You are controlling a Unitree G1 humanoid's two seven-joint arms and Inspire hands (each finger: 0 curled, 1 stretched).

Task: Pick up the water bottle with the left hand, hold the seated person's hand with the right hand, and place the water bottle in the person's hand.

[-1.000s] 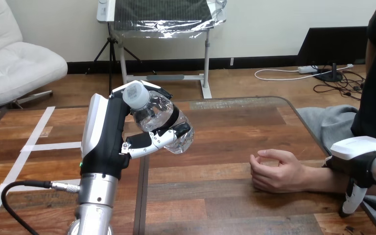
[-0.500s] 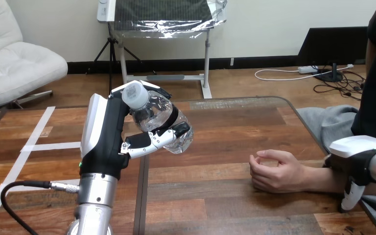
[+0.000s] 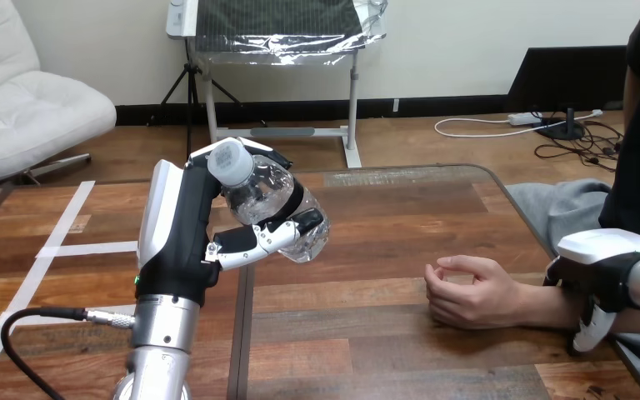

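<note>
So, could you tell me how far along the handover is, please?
Pickup looks done: the left hand grips the water bottle above the table. The right hand sits over the person's forearm; a grip isn't clear. Remaining: placing the bottle in the person's hand.

A white wall with a dark skirting runs behind a wooden floor. A white cushioned chair stands at the left, and a metal stand carries a foil-edged panel. Cables and a power strip lie beside a black monitor. The wooden table fills the foreground.
</note>
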